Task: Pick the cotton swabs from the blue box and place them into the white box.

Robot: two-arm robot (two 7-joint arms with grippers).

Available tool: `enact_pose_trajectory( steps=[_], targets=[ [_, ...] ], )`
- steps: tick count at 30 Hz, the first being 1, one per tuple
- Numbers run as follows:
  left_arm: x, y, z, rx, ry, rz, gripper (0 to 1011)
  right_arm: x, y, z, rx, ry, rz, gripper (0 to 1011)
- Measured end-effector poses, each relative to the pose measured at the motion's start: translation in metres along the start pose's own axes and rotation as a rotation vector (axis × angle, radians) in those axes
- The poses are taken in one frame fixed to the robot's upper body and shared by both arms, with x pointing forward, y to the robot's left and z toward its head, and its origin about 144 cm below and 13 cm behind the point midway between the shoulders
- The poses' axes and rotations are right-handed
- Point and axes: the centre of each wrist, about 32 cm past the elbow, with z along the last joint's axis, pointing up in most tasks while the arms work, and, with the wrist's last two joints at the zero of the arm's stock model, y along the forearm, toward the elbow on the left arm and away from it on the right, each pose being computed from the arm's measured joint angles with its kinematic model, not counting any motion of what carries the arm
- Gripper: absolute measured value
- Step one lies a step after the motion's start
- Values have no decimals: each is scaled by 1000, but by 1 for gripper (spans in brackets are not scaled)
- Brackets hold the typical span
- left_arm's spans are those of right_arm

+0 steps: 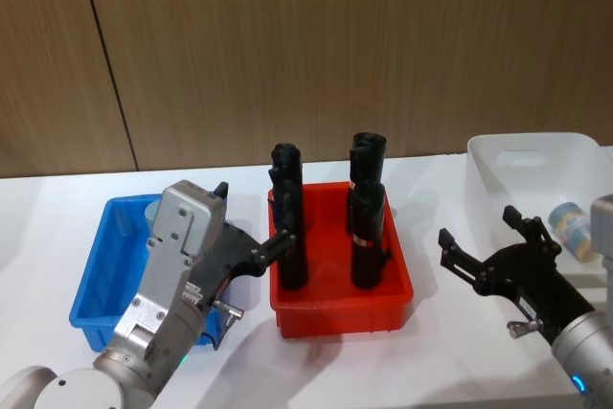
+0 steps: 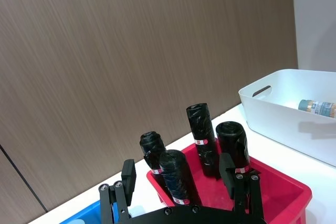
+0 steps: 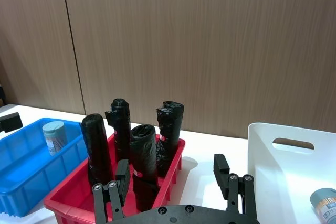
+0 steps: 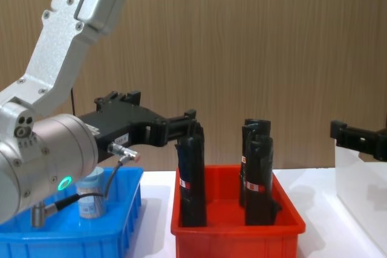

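The white box [image 1: 527, 155] sits at the counter's [image 1: 436, 352] right edge, the blue box [image 1: 96, 275] toward its left. The left gripper [image 1: 255, 214] over the blue box's right edge and the right gripper [image 1: 477, 227] beside the white box both gape wide, empty. One jar of cotton swabs [image 3: 54, 136] stands at the blue box's back edge; another jar [image 1: 572, 227] lies in the white box.

two cotton swabs [image 3: 54, 136], four black rolls [image 3: 97, 148]

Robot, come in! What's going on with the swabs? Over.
Left hand open by blue box, right hand open by white box. One swab jar in blue, another in white. Black rolls near left hand.
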Motion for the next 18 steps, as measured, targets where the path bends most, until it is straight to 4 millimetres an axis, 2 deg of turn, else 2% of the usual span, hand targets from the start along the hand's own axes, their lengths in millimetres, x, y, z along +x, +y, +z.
enact_pose_trajectory(
  steps=[18],
  targets=[
    [0, 0, 0, 0, 1, 1, 1004, 2, 5, -1, 0, -4, 10, 1002]
  ],
)
